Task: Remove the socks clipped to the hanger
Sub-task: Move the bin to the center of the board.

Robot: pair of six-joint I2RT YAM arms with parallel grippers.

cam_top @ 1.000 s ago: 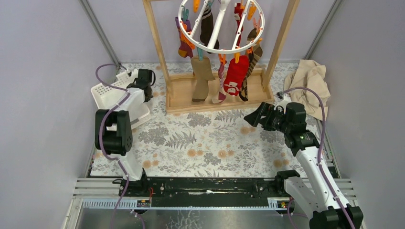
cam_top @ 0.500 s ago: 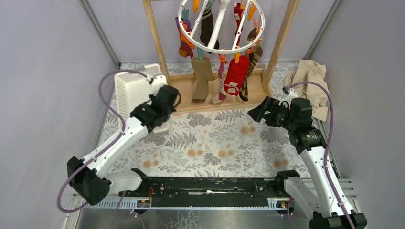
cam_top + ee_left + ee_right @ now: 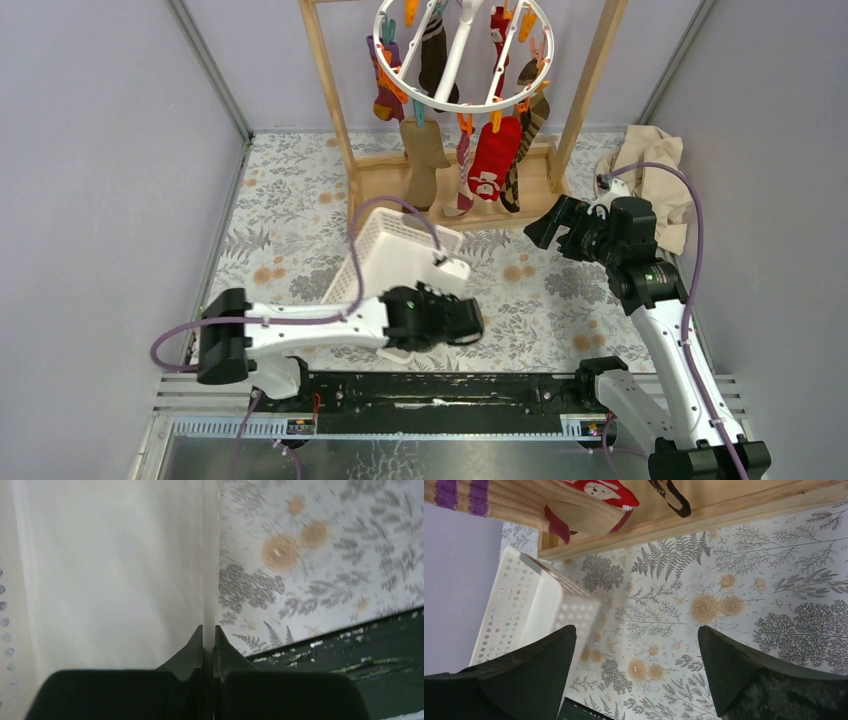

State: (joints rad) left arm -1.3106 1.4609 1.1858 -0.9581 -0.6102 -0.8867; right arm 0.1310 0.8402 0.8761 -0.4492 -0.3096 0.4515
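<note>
Tablecloth (image 3: 300, 200); left fingers (image 3: 191, 652) tight on basket (image 3: 392, 262)

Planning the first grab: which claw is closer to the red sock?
Right. The right claw is open just right of the red sock; the left claw grips the white basket, much farther away.

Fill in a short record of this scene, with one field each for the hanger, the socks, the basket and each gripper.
Hanger: white ring with coloured clips, hung inside the wooden rack
Socks: clipped to the hanger
Basket: white, perforated, in front of the rack
Left gripper: jaws shut on the basket's wall
Right gripper: jaws open, empty, right of the basket
Beige cloth: far right corner of the table
</note>
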